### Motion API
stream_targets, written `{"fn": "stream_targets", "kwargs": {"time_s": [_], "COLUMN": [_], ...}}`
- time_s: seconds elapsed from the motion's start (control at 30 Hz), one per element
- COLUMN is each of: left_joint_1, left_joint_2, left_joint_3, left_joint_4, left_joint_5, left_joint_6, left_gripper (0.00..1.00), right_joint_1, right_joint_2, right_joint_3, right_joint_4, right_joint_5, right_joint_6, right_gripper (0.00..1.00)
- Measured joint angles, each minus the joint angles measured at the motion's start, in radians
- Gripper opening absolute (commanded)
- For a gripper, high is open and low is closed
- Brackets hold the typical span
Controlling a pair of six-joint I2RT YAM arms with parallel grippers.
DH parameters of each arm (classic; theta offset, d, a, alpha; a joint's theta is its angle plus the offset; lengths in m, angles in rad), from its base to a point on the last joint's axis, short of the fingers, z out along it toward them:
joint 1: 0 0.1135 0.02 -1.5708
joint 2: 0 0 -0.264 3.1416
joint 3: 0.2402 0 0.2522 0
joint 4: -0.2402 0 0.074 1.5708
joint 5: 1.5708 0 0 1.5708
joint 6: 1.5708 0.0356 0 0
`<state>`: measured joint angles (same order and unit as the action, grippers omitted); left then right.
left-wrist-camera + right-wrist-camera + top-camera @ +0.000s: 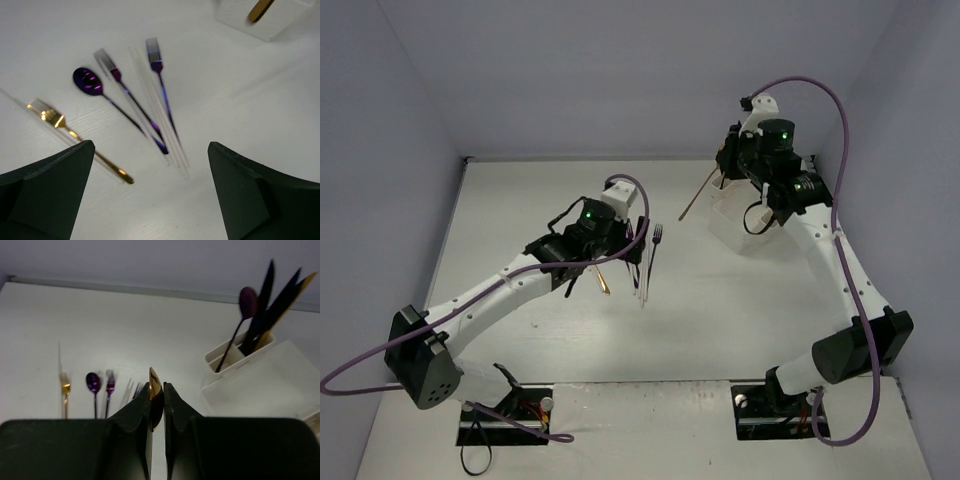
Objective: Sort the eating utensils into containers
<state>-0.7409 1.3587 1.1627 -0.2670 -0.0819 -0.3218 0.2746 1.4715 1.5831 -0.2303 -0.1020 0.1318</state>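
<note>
Utensils lie loose on the white counter (pixel 260 95) beneath the left end effector (pixel 151 145), whose fingers stand spread wide and hold nothing. Fanned out below it are a gold fork (pixel 55 120), a purple spoon (pixel 87 80), two purple forks (pixel 117 75) (pixel 156 62) and some clear plastic pieces (pixel 172 145), their handles meeting or crossing near the middle. Well apart, at the far right of the counter, the right end effector (pixel 156 390) is pinched narrow on a gold utensil (pixel 154 380), beside the white organizer (pixel 260 385). One cup compartment (pixel 235 360) holds another purple spoon (pixel 247 300), the next one dark knives (pixel 270 290) and a gold knife (pixel 302 284), all leaning upright.
</note>
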Motion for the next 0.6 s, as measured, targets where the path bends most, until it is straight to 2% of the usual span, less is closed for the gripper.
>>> {"fn": "stream_targets", "kwargs": {"time_s": [0.23,0.4,0.6], "left_joint_1": [0.127,0.2,0.233], "left_joint_2": [-0.135,-0.207,-0.238], "left_joint_3": [-0.139,-0.214,-0.248], "left_joint_4": [-0.079,-0.119,-0.149], "left_joint_5": [-0.013,-0.02,-0.02], "left_joint_6": [-0.051,-0.054,-0.041], "left_gripper": [0.97,0.97,0.97], "right_joint_1": [-0.09,-0.097,-0.097], "right_joint_2": [0.18,0.296,0.399], "right_joint_3": [0.195,0.317,0.392], "right_joint_4": [0.007,0.015,0.031], "right_joint_5": [0.121,0.19,0.236], "right_joint_6": [-0.088,-0.173,-0.256], "right_gripper": [0.0,0.0,0.0]}}
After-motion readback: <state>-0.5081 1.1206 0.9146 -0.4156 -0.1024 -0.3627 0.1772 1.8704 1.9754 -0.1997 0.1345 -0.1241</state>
